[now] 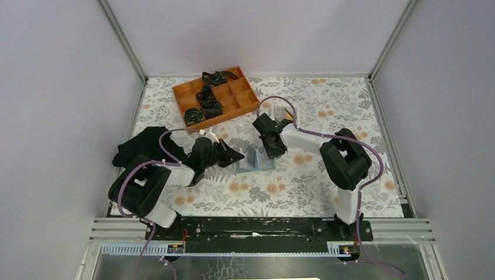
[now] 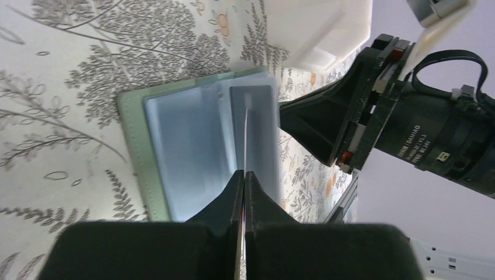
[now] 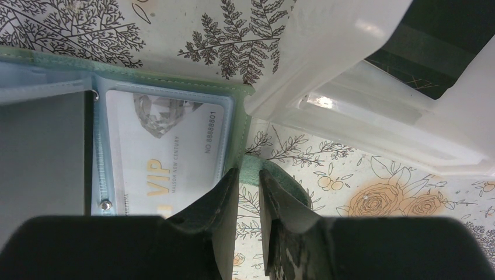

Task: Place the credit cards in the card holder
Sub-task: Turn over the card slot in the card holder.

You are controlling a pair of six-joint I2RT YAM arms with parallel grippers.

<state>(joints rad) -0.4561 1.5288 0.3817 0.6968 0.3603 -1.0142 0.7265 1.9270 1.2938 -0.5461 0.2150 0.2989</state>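
White tray (image 3: pixel 350 76) sits beside the card holder (image 2: pixel 137 151), pinched tight by left claw (image 2: pixel 244 175) and right claw (image 3: pixel 248 175).

Sage-green card holder (image 2: pixel 133 140), with pale blue sleeves inside. A silver-grey card (image 3: pixel 169 146) now, gold VIP lettering and a diamond picture on it. Surface (image 1: pixel 303 181) is white with a grey leaf print and orange blossoms. Milky white tray (image 3: pixel 350 70), bright orange box (image 1: pixel 240 93).
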